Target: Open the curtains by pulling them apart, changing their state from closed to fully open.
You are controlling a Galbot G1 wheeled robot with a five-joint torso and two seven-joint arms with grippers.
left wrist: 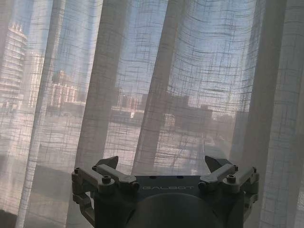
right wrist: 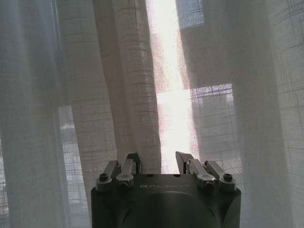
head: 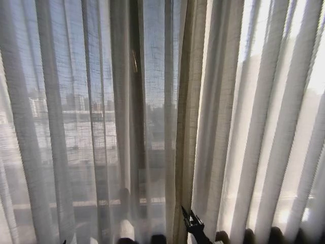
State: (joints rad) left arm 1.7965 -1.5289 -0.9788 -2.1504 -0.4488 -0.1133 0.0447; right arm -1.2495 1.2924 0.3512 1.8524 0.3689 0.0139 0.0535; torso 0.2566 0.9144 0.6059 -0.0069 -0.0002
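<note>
The curtains (head: 152, 112) are seen hanging closed across the window, the 2 panels meeting at thicker beige hemmed edges (head: 187, 117) just right of centre in the head view. The right gripper (head: 192, 221) is raised low at those edges, close against the fabric. In its wrist view the right gripper (right wrist: 158, 161) is spread partway, with a pleat (right wrist: 142, 95) lying between the fingertips. The left gripper (left wrist: 161, 167) is held wide apart facing the sheer cloth (left wrist: 156, 85), nothing being pinched.
</note>
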